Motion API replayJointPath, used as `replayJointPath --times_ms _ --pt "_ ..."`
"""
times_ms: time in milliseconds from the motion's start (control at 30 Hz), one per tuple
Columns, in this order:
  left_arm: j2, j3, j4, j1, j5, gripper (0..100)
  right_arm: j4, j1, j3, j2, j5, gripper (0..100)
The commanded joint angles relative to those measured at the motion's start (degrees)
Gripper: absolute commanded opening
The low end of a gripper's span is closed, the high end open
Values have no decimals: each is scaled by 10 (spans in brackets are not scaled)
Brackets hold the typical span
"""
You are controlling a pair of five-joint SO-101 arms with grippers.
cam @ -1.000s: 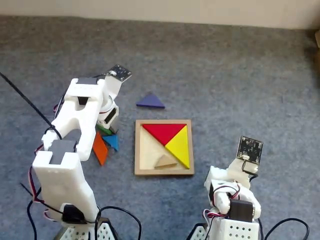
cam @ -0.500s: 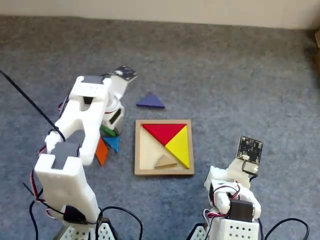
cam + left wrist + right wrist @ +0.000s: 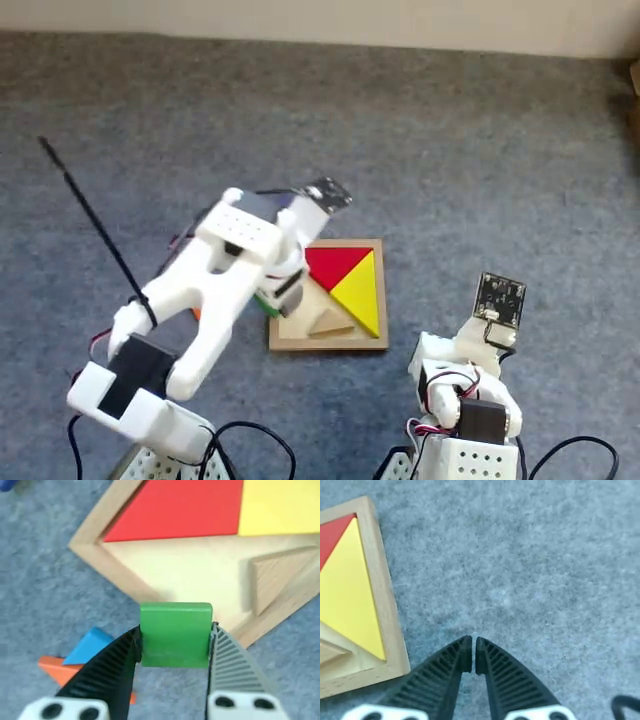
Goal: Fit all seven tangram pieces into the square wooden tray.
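Observation:
My left gripper is shut on a green square piece, held just above the near-left rim of the square wooden tray. In the tray lie a red triangle, a yellow triangle and a small plain-wood triangle. The green piece peeks out under the left arm at the tray's left edge. A blue triangle and an orange piece lie on the carpet beside the tray. My right gripper is shut and empty, low over the carpet right of the tray.
Everything rests on grey-blue carpet. The left arm covers the ground left of the tray. A black cable slants up from the left arm. The right arm stays folded at the front right.
The left arm has swung right from the loose pieces to the tray's left edge, carrying the green square. The right arm has not moved.

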Motion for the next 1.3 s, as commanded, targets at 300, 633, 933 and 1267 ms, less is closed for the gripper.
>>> replayJointPath --times_ms 300,633,933,1267 --pt "-29 8 -37 58 62 49 5 2 77 -13 4 33" --pt "-35 4 -35 55 120 210 5 2 77 -13 4 33" --pt "-36 2 -35 58 120 213 5 2 77 -13 4 33" --pt "-36 -12 -34 52 123 252 5 2 77 -13 4 33"
